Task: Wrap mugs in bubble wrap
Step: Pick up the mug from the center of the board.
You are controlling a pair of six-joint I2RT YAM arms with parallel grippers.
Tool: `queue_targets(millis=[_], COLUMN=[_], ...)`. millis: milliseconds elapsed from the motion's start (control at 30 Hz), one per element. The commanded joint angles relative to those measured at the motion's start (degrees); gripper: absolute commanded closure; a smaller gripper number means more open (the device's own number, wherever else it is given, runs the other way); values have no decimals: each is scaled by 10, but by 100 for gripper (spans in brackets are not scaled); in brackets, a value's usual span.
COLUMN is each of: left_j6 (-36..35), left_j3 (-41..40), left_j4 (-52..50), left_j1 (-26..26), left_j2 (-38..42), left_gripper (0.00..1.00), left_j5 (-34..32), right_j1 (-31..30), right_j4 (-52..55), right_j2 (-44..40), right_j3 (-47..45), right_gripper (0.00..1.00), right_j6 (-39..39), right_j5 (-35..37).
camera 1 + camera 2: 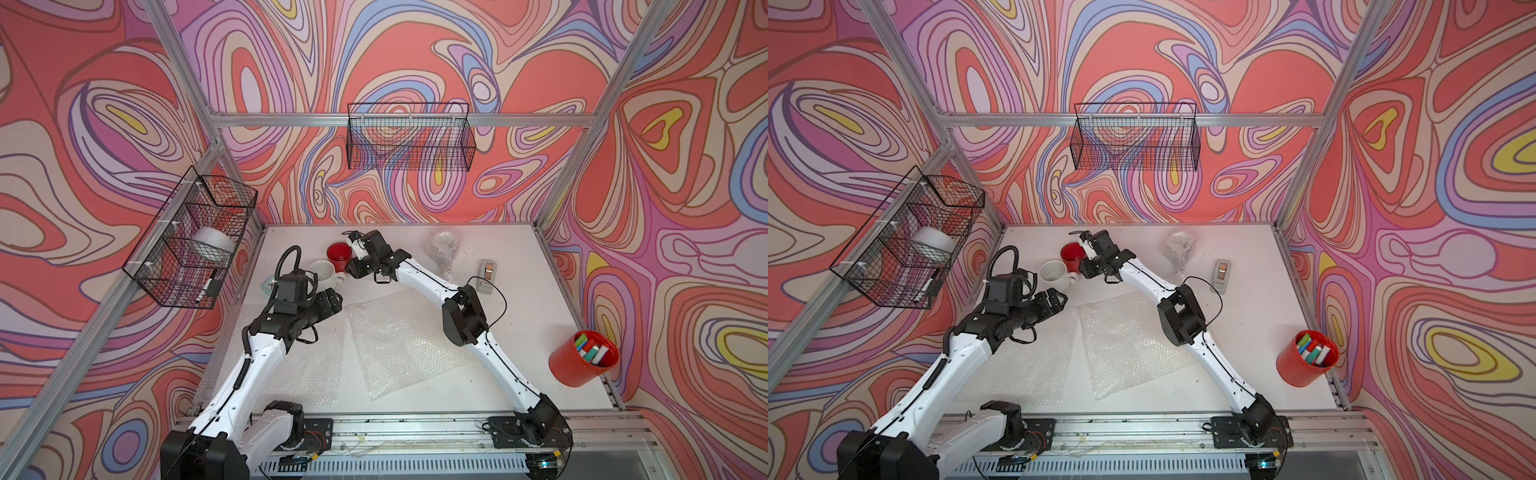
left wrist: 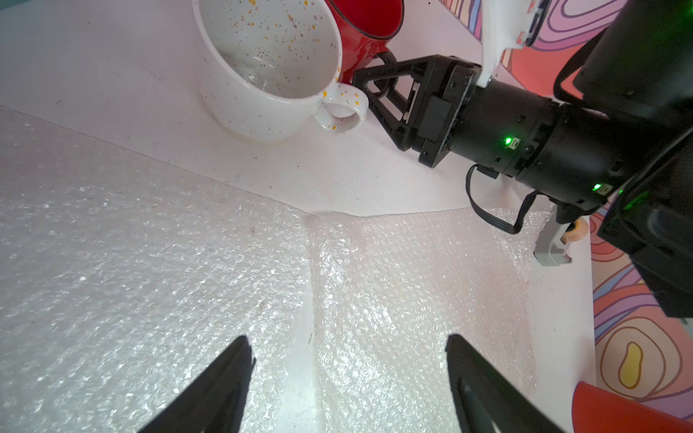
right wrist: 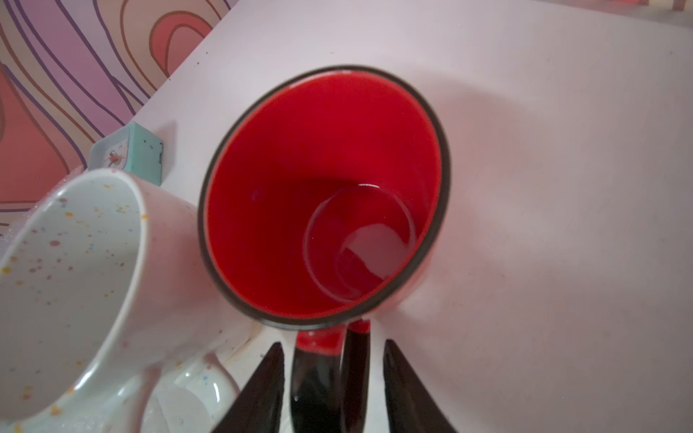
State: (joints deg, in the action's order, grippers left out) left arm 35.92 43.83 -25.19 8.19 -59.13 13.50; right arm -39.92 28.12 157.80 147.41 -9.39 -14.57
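Right gripper (image 3: 332, 343) at red mug (image 3: 322, 195) handle (image 3: 318, 375) — left gripper (image 2: 347, 339) above wrap (image 1: 399, 340)
Right fingers (image 3: 262, 382) straddle the handle with small gaps, not clamped; left fingers (image 2: 225, 375) are spread, holding nothing. Red mug stands upright at table (image 1: 519, 316) rear, just beside white mug (image 1: 322, 272) — two wrap sheets lie flat mid-table.

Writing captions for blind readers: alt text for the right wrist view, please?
A glossy red mug, seen from above, stands on a white table, its handle between two black fingers. A speckled white mug sits close beside it, a mint clock beyond.
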Motion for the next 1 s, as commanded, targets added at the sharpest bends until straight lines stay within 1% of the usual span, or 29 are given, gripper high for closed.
queue_targets(millis=[0,200,300,400,467,500,567,633,733,800,867,967], left_j6=[5,6,6,6,9,10,14,20,29,37,43,49], left_j3=[10,11,11,11,10,9,6,2,-5,-6,0,6], left_j4=[-18,-21,-19,-12,-4,1,12,26,57,74,79,80], left_j1=[-1,-1,-1,1,12,19,46,73,120,152,180,204], left_j2=[8,8,6,-3,-14,-19,-36,-55,-87,-111,-146,-192], left_gripper=[16,17,17,16,16,16,17,22,32,39,48,59], left_j5=[1,3,6,15,18,16,11,4,-4,-13,-22,-35], right_j1=[-3,-3,-3,-2,-2,-1,4,10,17,18,17,18], right_j4=[-3,0,2,-5,-14,-18,-25,-44,-66,-68,-67,-62], right_j2=[22,23,6,-33,-73,-91,-136,-193,-283,-335,-395,-465], right_j3=[21,29,22,-7,-41,-56,-102,-164,-271,-332,-401,-483], right_gripper=[62,73,80,89,98,100,100,100,100,100,100,100], right_j6=[5,13,21,25,28,28,25,15,3,2,-3,-14], right_j5=[1,10,19,43,65,74,98,118,146,171,191,217])
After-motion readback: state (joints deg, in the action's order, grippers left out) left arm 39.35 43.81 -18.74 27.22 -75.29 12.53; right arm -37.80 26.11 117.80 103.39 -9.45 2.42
